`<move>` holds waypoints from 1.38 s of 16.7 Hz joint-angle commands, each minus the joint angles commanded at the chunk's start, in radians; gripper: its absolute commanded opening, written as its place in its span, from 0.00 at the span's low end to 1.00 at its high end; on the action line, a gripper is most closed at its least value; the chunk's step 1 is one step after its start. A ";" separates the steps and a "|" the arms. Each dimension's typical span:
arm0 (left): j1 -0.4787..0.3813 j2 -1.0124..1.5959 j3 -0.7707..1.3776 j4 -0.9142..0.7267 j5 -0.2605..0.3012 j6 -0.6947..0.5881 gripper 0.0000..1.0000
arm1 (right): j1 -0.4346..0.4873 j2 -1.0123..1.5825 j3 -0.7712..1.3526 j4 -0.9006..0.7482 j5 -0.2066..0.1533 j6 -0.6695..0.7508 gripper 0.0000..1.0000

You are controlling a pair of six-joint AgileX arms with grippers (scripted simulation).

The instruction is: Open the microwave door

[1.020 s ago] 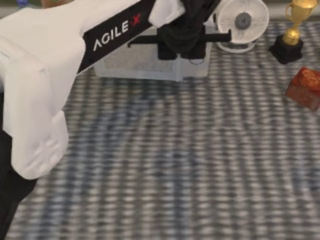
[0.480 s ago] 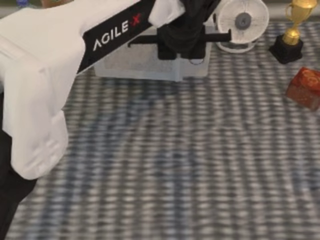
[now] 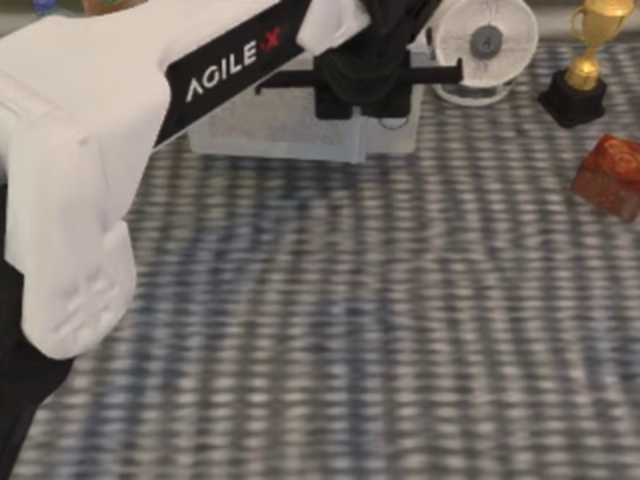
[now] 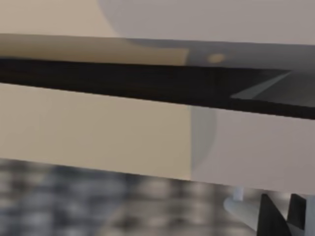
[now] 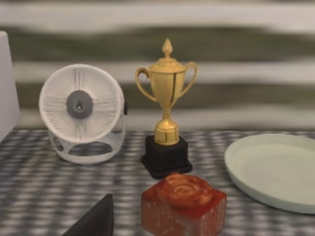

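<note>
The light grey-white microwave (image 3: 395, 135) stands at the back of the table, left of centre, largely covered by my left arm. Its door (image 3: 270, 125), with a speckled mesh window, faces the front. My left gripper (image 3: 365, 95) is black and hangs over the microwave's right part, near the door's right edge. The left wrist view sits very close to the microwave (image 4: 256, 152), showing a cream face, a grey face and a dark band across. The left gripper (image 4: 284, 216) shows as dark tips beside a pale grey handle-like piece (image 4: 241, 209). Only a dark tip of my right gripper (image 5: 96, 221) shows, off the top view.
A round white fan (image 3: 485, 45) stands just right of the microwave. A gold trophy (image 3: 582, 60) on a black base and a red block (image 3: 610, 175) sit at the right. A pale plate (image 5: 275, 169) lies beyond the block. A checked cloth (image 3: 350, 330) covers the table.
My left gripper has stayed practically in place over the microwave. Nothing else differs.
</note>
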 joint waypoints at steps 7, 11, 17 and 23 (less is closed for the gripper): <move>-0.001 -0.052 -0.094 0.053 0.018 0.040 0.00 | 0.000 0.000 0.000 0.000 0.000 0.000 1.00; 0.002 -0.102 -0.175 0.097 0.033 0.078 0.00 | 0.000 0.000 0.000 0.000 0.000 0.000 1.00; 0.002 -0.103 -0.176 0.098 0.034 0.079 0.00 | 0.000 0.000 0.000 0.000 0.000 0.000 1.00; 0.002 -0.103 -0.176 0.098 0.034 0.079 0.00 | 0.000 0.000 0.000 0.000 0.000 0.000 1.00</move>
